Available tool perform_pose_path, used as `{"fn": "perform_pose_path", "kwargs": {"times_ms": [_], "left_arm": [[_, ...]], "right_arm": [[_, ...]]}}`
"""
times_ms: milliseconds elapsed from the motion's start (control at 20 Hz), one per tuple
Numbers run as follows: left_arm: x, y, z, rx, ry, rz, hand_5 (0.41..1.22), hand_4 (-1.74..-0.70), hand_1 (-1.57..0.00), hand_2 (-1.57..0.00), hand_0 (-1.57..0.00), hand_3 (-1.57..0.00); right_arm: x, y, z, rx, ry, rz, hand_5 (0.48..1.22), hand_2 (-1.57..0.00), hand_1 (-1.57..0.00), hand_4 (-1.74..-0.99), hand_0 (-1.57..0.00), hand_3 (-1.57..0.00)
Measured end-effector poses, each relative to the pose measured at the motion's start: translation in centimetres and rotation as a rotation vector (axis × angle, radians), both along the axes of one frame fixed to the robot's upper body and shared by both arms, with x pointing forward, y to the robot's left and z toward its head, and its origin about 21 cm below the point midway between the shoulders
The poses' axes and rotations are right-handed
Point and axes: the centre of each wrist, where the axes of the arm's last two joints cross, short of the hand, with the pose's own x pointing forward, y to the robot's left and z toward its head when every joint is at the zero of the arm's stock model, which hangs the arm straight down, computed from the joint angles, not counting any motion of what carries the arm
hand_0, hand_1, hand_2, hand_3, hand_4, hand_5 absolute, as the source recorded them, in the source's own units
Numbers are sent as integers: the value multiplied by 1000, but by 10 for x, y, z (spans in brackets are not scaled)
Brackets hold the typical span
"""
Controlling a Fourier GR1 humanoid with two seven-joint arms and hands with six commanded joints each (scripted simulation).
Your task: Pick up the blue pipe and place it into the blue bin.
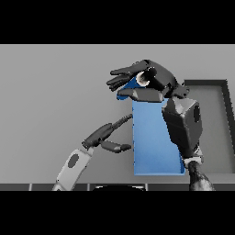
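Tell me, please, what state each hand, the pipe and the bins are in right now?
Right hand: shut on the pipe, raised over the blue bin's far end.
Pipe: held, off the table.
Left hand: open, beside the blue bin.
Blue bin: on the table.
Dark bin: on the table, at right.

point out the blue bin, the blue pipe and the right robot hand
blue bin [153,142]: head view, on its bare blue floor.
blue pipe [140,79]: head view, on its open end.
right robot hand [153,75]: head view, on its back.
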Motion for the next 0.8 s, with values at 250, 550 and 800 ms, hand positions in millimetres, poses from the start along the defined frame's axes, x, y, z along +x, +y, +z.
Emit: {"fn": "perform_pose_path", "kwargs": {"times_ms": [250,550,800], "left_arm": [[1,2,0,19,-10,7,412,-886,0,0,0,1],[1,7,0,20,-34,0,419,-867,1,1,1,1],[-2,3,-1,24,-12,6,422,-877,1,1,1,1]], "right_arm": [[45,-38,11,-22,71,-249,1221,-1571,-1571,-1741,-1571,-1571],[74,-91,-43,-88,220,-446,1221,-1571,-1571,-1741,-1571,-1571],[63,-118,-99,-172,361,-517,1221,-1571,-1571,-1741,-1571,-1571]]}}
